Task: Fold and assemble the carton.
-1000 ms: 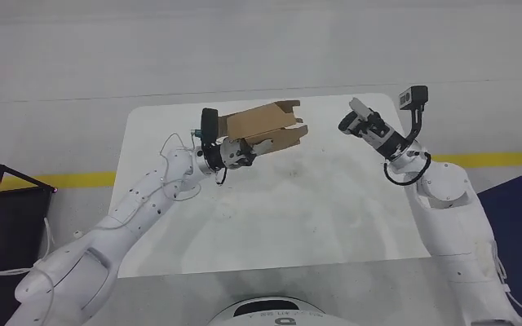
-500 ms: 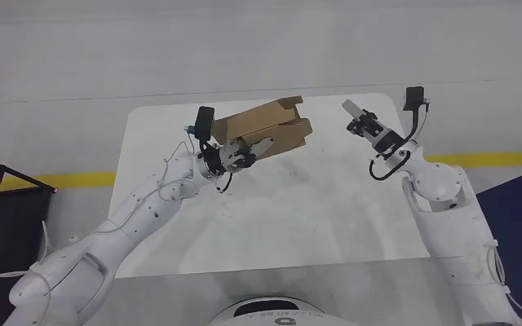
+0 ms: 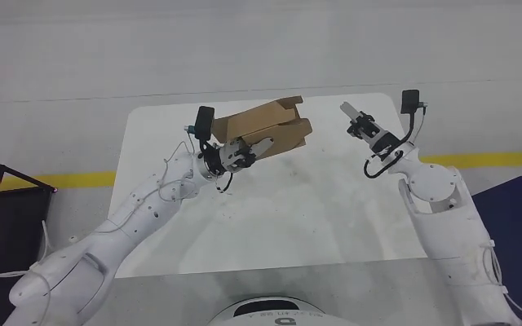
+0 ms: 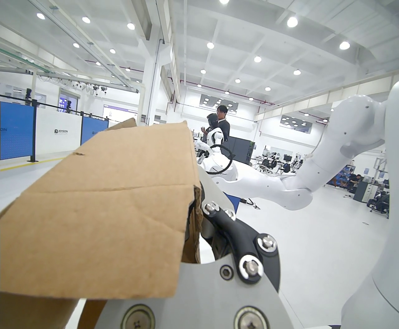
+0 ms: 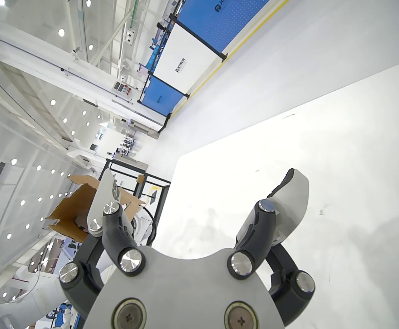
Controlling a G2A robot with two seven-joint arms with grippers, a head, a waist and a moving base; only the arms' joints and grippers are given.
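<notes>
Against a second ago: the brown cardboard carton (image 3: pixel 263 129) had rolled slightly, then held steady. The right wrist had turned slightly.

The left gripper (image 3: pixel 258 147) was pinched on the carton's lower wall and held it aloft and tilted. Below the carton lay the white, round-cornered table (image 3: pixel 310 220). The carton's open end, flaps splayed, pointed away from the left gripper; its contents could not be told.

The right gripper (image 3: pixel 354 118) hovered to the right of the carton, well apart from it, with fingers spread.

Behind the carton was grey floor, with a yellow floor line (image 3: pixel 73 179) to its left. Blue barrier panels (image 5: pixel 224 21) stood in the hall.
</notes>
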